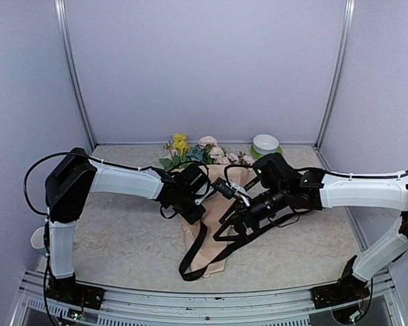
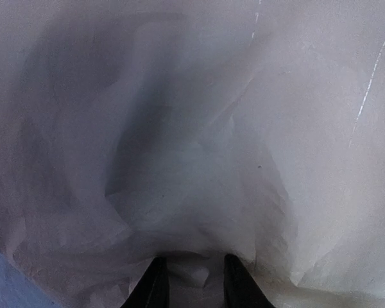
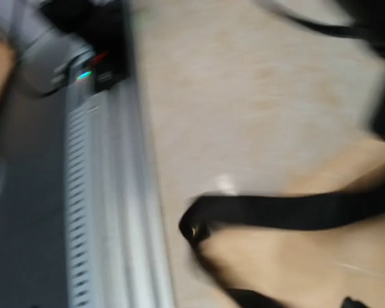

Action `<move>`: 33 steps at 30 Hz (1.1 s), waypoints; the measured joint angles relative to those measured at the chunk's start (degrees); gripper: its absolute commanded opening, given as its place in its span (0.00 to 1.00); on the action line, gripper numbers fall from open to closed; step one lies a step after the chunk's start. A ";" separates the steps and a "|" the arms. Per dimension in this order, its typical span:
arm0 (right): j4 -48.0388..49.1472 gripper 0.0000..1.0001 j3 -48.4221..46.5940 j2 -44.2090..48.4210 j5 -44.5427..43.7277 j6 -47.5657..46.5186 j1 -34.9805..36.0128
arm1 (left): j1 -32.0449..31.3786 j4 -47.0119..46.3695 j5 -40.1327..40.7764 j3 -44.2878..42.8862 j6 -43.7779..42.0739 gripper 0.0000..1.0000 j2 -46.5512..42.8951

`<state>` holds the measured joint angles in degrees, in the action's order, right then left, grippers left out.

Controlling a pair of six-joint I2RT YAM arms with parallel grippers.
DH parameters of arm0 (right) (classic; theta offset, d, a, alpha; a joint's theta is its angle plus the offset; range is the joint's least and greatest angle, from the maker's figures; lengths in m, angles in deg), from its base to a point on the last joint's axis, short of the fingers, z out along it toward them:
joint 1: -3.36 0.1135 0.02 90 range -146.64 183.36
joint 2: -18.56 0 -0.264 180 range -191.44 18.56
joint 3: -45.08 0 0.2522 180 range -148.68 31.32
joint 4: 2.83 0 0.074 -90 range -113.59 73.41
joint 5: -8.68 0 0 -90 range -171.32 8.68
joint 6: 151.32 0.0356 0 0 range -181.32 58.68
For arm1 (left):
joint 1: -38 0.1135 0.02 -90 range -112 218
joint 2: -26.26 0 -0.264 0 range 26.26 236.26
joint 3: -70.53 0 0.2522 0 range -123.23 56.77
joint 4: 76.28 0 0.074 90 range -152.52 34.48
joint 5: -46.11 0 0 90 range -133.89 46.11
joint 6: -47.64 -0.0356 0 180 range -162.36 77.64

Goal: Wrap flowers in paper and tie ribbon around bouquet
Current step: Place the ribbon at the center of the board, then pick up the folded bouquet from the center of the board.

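**Table centre: wrap between parted jaws, ribbon lying loose**

A beige table enclosed by grey walls is seen, and the bouquet is laid at its centre, between the two arms.

The paper appears to be straddled at a fold by the left gripper's parted jaws, at the cone's 9 o'clock edge in the top view. Were that fold left unpinched, the cone would probably spring open and the flowers be spilled. The thin sheet could also be torn by a hard pull.

The ribbon is draped loosely over the lower cone, with a loop trailed toward 7 o'clock and a strand toward 3 o'clock. No knot can be made out, so it could be dragged off the narrow end or snagged by an arm.

The right gripper is held over the cone's 3 o'clock side. Its jaws are parted wide, though its own view is blurred.

The bouquet's long axis is laid close to 12–6, with the flowers pointed at 12 o'clock and the narrow end at 6.
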<state>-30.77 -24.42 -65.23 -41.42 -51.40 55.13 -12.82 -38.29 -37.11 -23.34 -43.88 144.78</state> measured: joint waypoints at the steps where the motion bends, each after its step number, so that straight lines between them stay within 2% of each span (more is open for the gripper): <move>1: -0.20 1.00 0.02 0.17 -1.44 0.28 -0.52 | 0.00 0.00 0.00 0.00 0.00 0.30 0.00; 3: 0.07 0.95 0.70 0.94 -5.03 1.97 -2.95 | 0.00 -0.02 0.00 0.00 0.00 0.30 0.00; 6: 2.05 0.81 3.34 1.86 -8.61 7.08 -9.64 | 0.00 0.00 0.00 0.00 0.00 0.31 0.02; 8: 5.44 0.79 6.10 0.57 -8.76 12.37 -14.99 | 0.00 0.02 0.00 0.00 0.00 0.31 0.02; 10: 8.39 0.81 7.56 -2.86 -8.96 17.35 -18.16 | 0.00 0.02 0.00 0.00 0.00 0.31 0.02; 16: 13.46 0.87 7.41 -13.94 -8.96 26.47 -18.12 | 0.00 0.02 0.00 0.00 0.00 0.31 0.02; 18: 13.73 0.84 6.36 -15.98 -9.07 27.74 -18.12 | 0.00 0.04 0.00 0.00 0.00 0.31 0.02; 21: 16.37 0.69 4.20 -19.52 -8.20 29.09 -18.12 | 0.00 0.02 0.00 0.00 0.00 0.31 0.02; 22: 17.59 0.67 3.93 -20.41 -7.76 29.64 -18.12 | 0.00 0.02 0.00 0.00 0.00 0.31 0.02; 28: 25.16 0.66 3.63 -24.59 -2.56 32.22 -18.14 | 0.00 0.04 0.00 0.00 0.00 0.31 0.02; 30: 27.89 0.59 3.63 -25.77 -0.70 33.38 -18.14 | 0.00 0.07 0.00 0.00 0.00 0.31 0.02; 33: 31.01 0.37 3.78 -27.17 1.25 34.95 -18.12 | 0.00 0.13 0.02 0.00 0.00 0.32 0.02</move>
<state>0.25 -20.64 -92.40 -40.18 -16.45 37.01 -12.82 -38.16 -37.09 -23.34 -43.88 144.80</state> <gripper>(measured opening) 0.546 0.312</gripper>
